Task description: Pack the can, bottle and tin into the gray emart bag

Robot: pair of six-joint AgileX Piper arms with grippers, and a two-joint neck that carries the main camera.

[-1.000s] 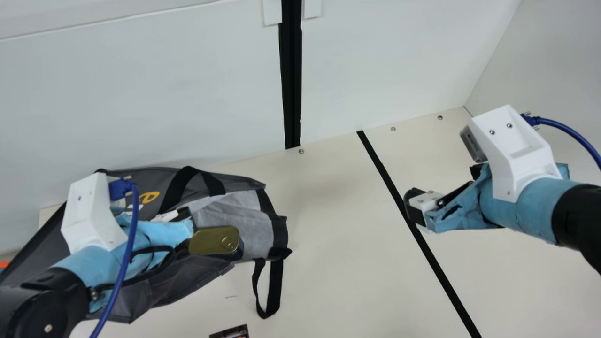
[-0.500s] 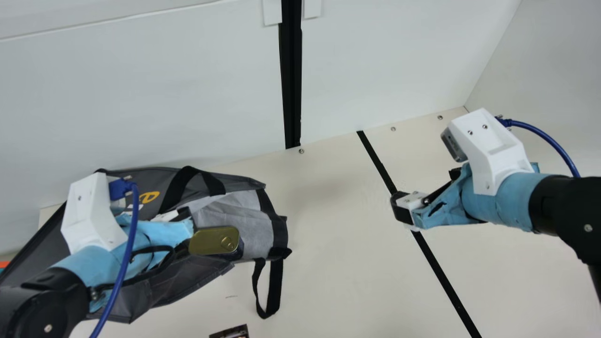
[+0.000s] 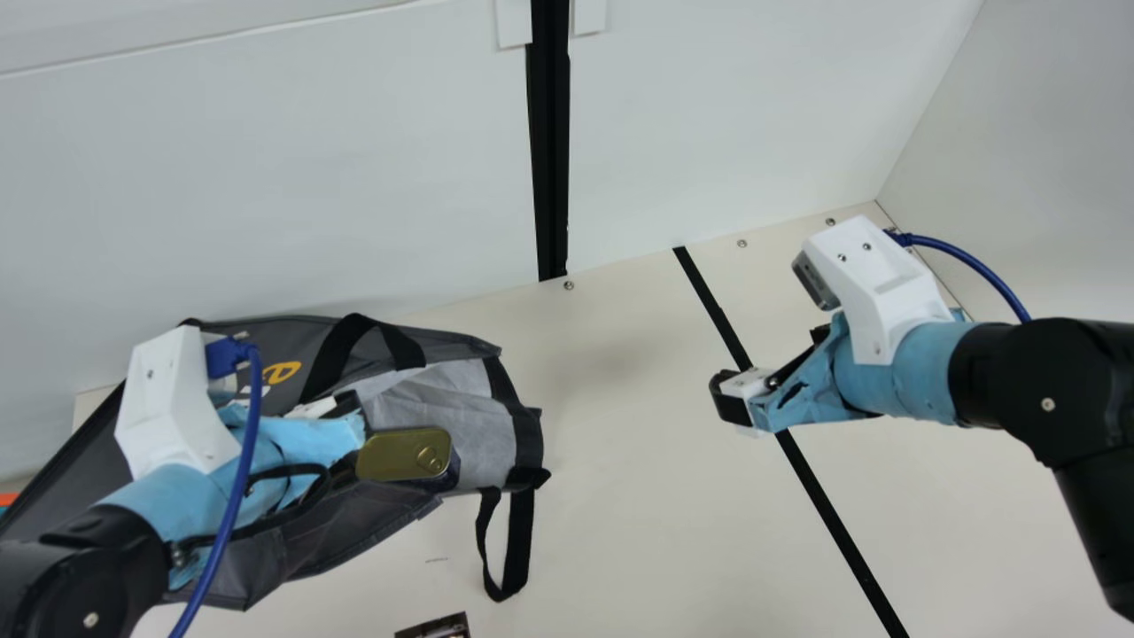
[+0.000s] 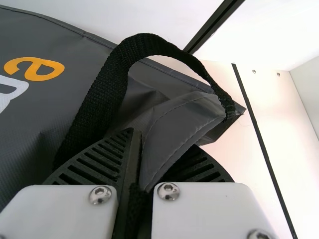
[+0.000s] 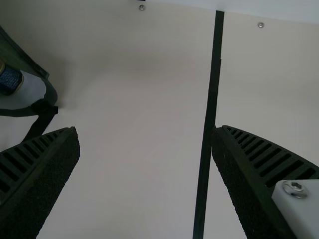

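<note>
Near edge: dark item, cut off, identity unclear. Strap trails from bag onto surface. Tin unmoved on bag's pale lining; right wrist view adds its dark-blue side. Left claw clamped on bag, fold visible at left wrist. Right claw, fingers apart, has shifted bagward.

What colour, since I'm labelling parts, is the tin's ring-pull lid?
The tin's lid is gold, seen best in the main view.
</note>
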